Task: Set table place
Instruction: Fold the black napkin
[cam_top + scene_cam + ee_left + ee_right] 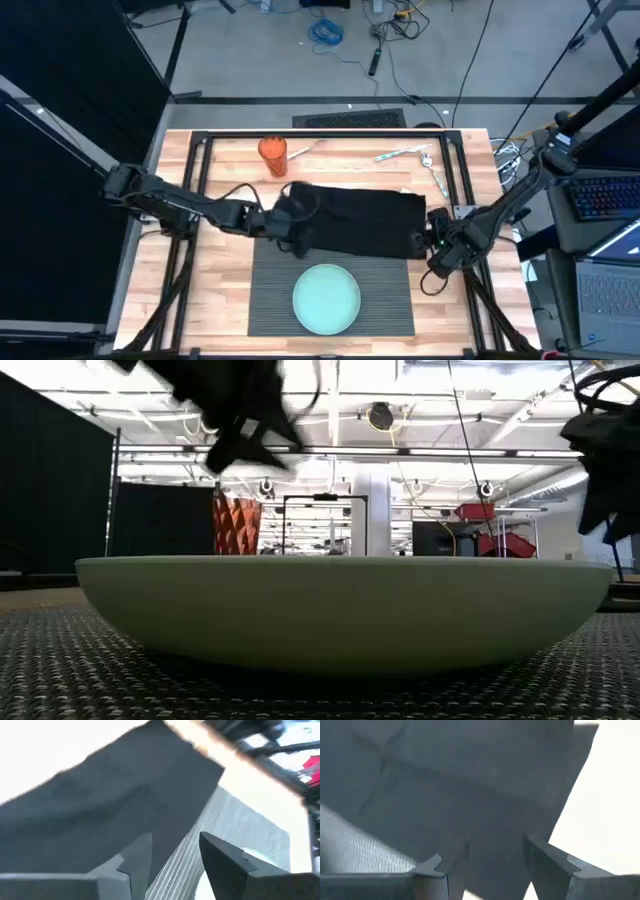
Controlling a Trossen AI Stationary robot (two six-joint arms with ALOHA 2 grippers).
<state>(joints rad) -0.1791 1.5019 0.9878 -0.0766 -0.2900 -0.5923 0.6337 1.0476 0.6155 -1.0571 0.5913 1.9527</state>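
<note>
L tool (290,232) and R tool (425,243), both spread, at black napkin (355,218) ends over placemat (268,290) w/ plate (326,298).

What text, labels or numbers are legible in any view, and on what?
None legible.
The orange cup, teal plate, black napkin and grey placemat show no print.
Laptop keyboard at the table's right edge: keys too small to read.
Red bins in the room behind: no readable marking.
</note>
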